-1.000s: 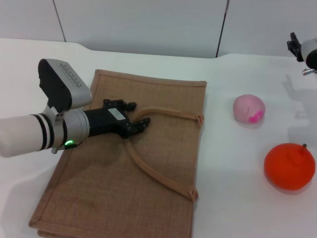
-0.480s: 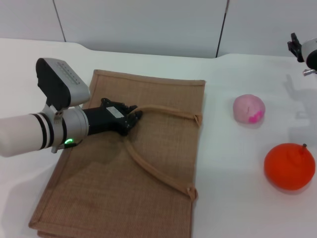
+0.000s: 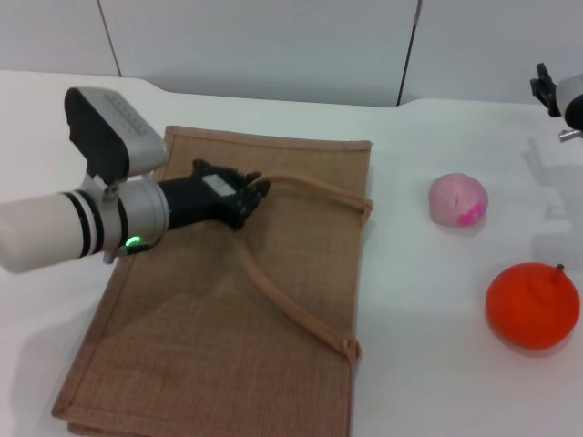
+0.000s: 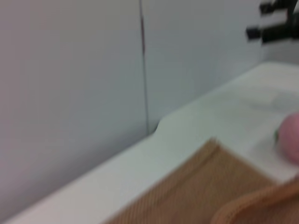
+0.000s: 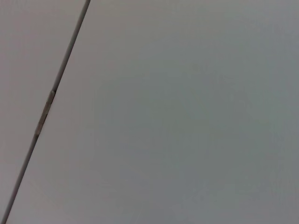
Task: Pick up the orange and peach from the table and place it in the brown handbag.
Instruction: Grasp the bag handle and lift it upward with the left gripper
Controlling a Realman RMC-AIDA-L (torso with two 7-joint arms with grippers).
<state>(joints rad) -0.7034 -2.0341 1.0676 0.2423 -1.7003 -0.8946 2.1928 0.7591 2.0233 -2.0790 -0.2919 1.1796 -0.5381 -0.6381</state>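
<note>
The brown handbag (image 3: pixel 209 346) lies flat on the white table, left of centre. My left gripper (image 3: pixel 253 191) is over its far half, shut on the looped handle (image 3: pixel 310 194), which it holds raised off the bag. The peach (image 3: pixel 458 199) sits on the table to the right of the bag. The orange (image 3: pixel 532 305) sits nearer and further right. In the left wrist view, the bag's edge (image 4: pixel 201 186), the handle (image 4: pixel 254 205) and the peach (image 4: pixel 290 142) show. My right gripper (image 3: pixel 547 89) is parked at the far right edge, away from both fruits.
The white table (image 3: pixel 428 364) has a grey panelled wall (image 3: pixel 273 45) behind it. The near side of the bag's looped handle (image 3: pixel 291 314) runs across the bag. The right wrist view shows only wall panels (image 5: pixel 163 116).
My left gripper has closed on the handle and risen slightly, pulling it up and toward the far left. The bag's far right corner has shifted a little. The fruits have not moved.
</note>
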